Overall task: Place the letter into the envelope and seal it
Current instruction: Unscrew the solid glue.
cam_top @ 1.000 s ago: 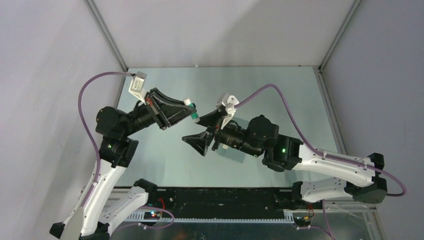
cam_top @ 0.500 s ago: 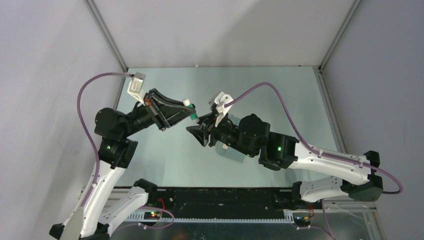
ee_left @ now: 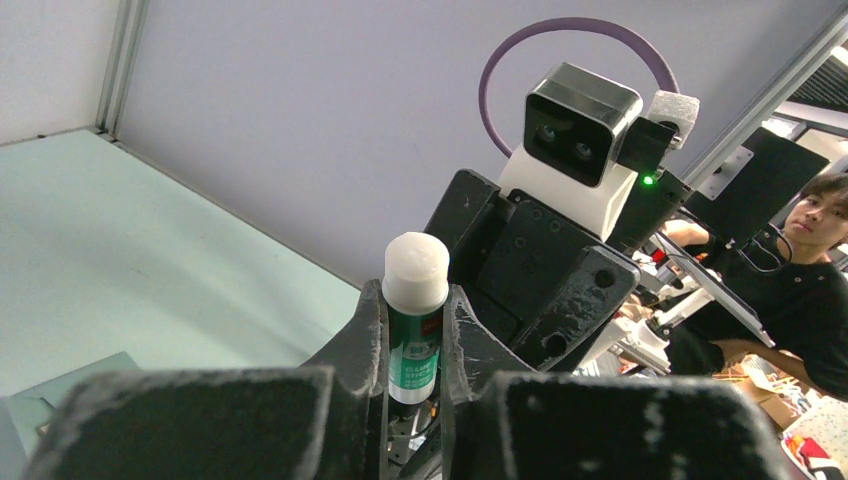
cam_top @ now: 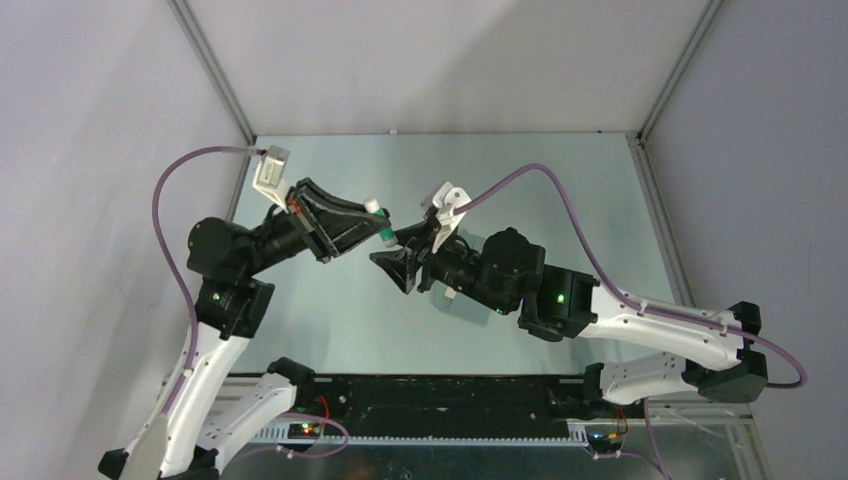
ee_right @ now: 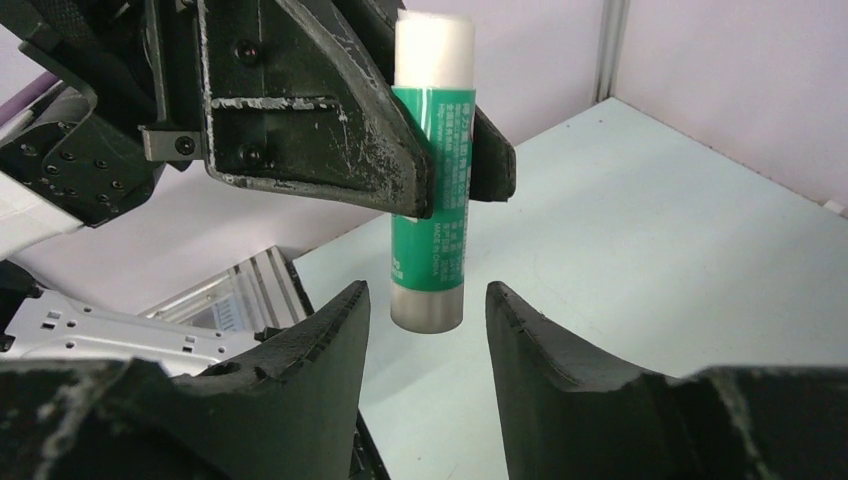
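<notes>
Pincers meet above the left-middle of the pale green surface (cam_top: 560,180) in the overhead view, well apart from its far edge and right rail. Your left pincer (cam_top: 380,222) is clamped on a small green plastic glue stick with a white cap (cam_top: 374,207), whose long axis runs diagonally, cap to the far left, green end to the near right. Your right pincer (cam_top: 398,250) sits just beside that green end, jaws parted.

From the left wrist, the left pincer (ee_left: 415,300) grips the glue stick (ee_left: 414,340) round its green body, cap pointing up. Low at the left, a corner of the flat teal-grey paper envelope (ee_left: 85,366) lies on the surface (ee_left: 100,230), partly hidden by the pincer; you cannot tell which way its flap points.

From the right wrist, the glue stick (ee_right: 430,230) stands upright in frame, grey base down, between the spread fingers (ee_right: 320,340) of the right pincer (ee_right: 425,300), a gap showing on each side.
</notes>
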